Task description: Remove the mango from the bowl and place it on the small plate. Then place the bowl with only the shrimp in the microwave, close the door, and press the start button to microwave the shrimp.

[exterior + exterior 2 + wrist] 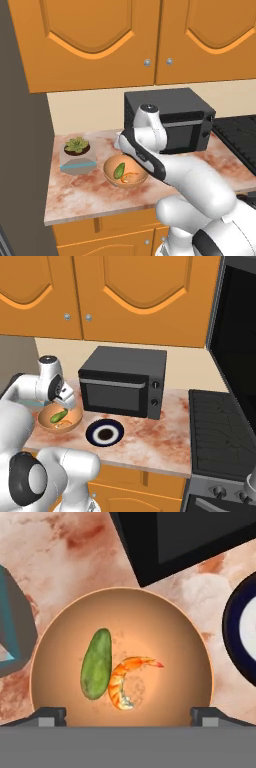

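Observation:
The orange-tan bowl point(192, 644) lies straight below my hand on the marbled counter. Inside it the green mango point(96, 663) lies left of the curled orange shrimp point(125, 679), the two touching. My gripper point(128, 717) is open, its fingertips point(50, 716) spread about as wide as the bowl and holding nothing. From the right base view, the gripper point(66, 402) hangs just above the bowl point(46, 422) and mango point(59, 415). The small navy-rimmed plate point(104, 433) sits right of the bowl, close beside it. The left base view shows the bowl point(111, 175) partly behind my arm. The microwave and its door are in view.
A black microwave stands behind the bowl and plate. A potted succulent point(76, 146) in a grey-and-teal planter sits left of the bowl. A black stove point(220, 421) lies at the counter's right end. Orange cabinets point(100, 40) hang overhead.

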